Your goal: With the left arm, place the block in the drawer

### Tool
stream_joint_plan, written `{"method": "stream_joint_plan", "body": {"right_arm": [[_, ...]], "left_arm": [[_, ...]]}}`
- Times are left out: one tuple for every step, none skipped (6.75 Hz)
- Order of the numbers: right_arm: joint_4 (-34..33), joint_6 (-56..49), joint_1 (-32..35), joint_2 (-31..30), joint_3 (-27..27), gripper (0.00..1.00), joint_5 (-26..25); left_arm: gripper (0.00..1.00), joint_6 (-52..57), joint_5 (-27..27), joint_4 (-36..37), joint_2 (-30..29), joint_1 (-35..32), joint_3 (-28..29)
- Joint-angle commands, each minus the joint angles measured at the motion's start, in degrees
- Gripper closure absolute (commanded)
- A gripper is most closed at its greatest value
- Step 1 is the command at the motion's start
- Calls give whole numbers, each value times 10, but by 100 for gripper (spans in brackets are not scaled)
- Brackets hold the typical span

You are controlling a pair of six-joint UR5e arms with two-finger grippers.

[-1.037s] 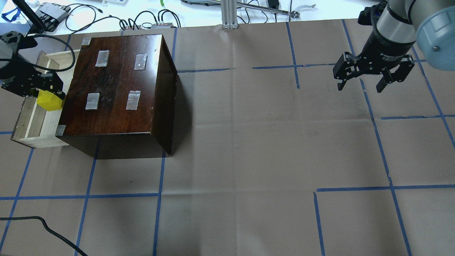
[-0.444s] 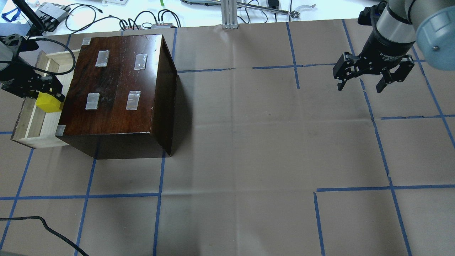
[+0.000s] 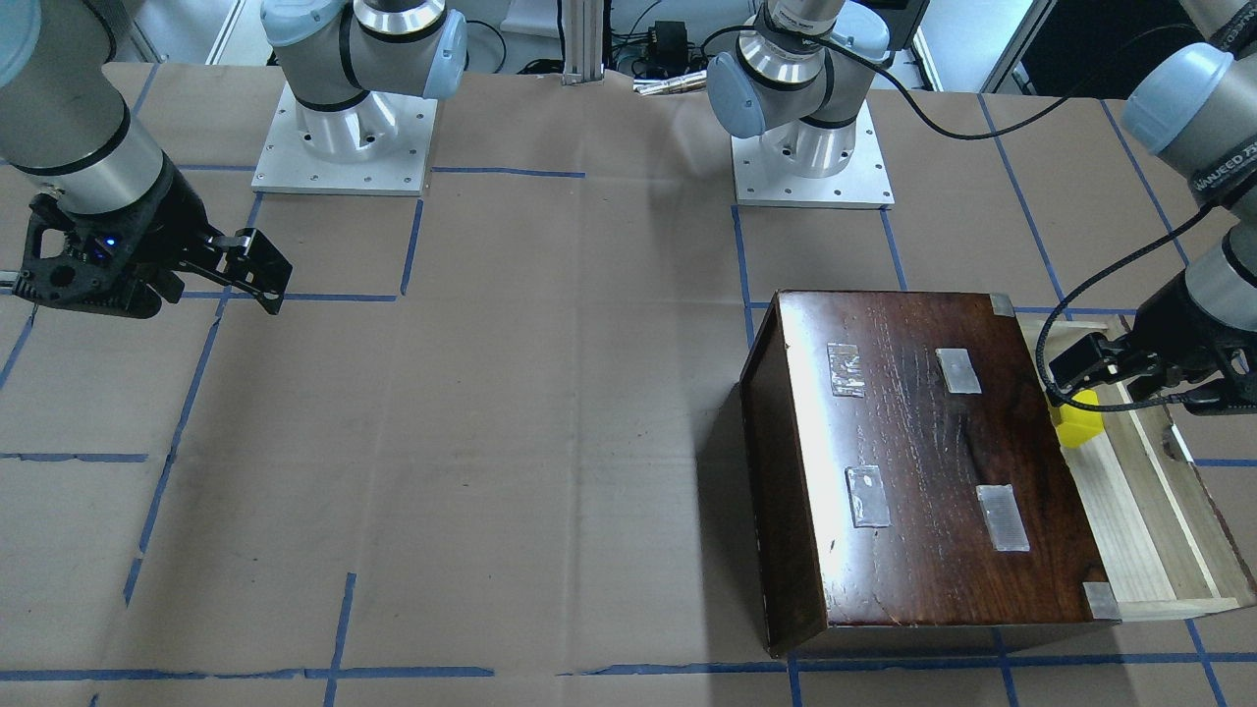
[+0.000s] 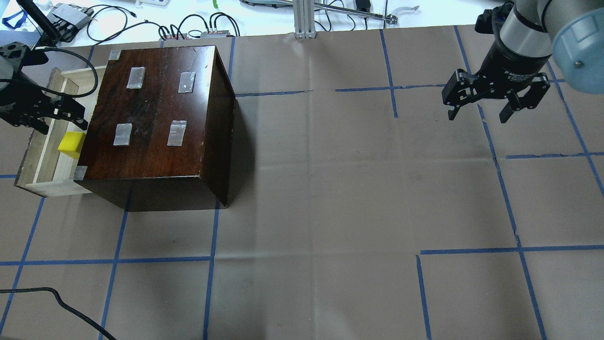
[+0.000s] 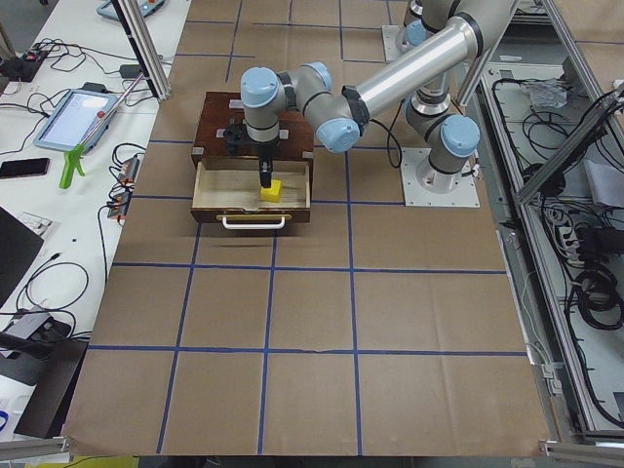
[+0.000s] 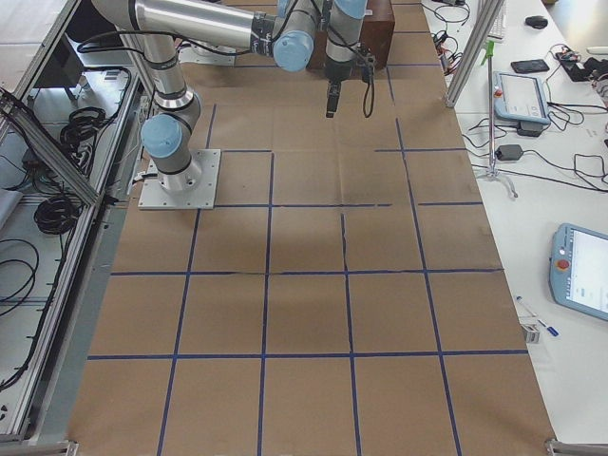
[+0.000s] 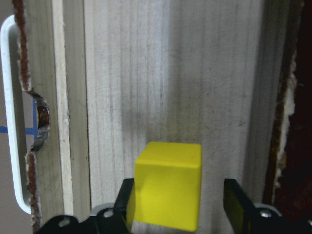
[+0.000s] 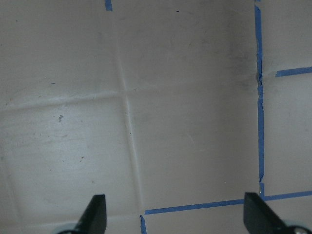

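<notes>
Block point(image 7: 168, 190) is lying in drawer point(image 7: 195, 73), left gripper point(image 7: 180, 195) spread loosely around it. I'm aiming to rise straight up, avoiding the box point(image 7: 298, 161) at three o'clock.

I see the block point(image 4: 71, 144) in the drawer point(image 4: 29, 156), which sticks out of the box point(image 4: 155, 113) on its left. The left gripper point(image 4: 59, 123) hangs over the drawer, near the block.

The block point(image 7: 168, 185) looks like smooth, matt yellow plastic. The drawer point(image 7: 170, 73) is pale raw wood, grainy, with rough, splintered edges. The box point(image 4: 155, 108) is glossy dark-brown wood bearing shiny translucent tape patches point(image 4: 135, 77). Creased matt brown paper covers the table point(image 4: 330, 189), crossed by blue tape lines point(image 4: 160, 259).
</notes>
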Motion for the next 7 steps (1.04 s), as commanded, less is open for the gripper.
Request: {"method": "stream_joint_plan", "body": {"right_arm": [[0,1,0,0,0,0,0],[0,1,0,0,0,0,0],[0,0,0,0,0,0,0],[0,1,0,0,0,0,0],[0,0,0,0,0,0,0],[0,0,0,0,0,0,0],[0,1,0,0,0,0,0]], "left_arm": [[2,-1,22,-10,18,-2,13],[2,-7,22,-30,38,-3,14],[2,-25,22,-51,60,-7,13],[2,-84,13,-78,88,-17,10],[2,-119,12,-98,111,-47,10],[2,-178,12,-109,124,-86,10],[2,-226,12,-122,134,-122,10]]}}
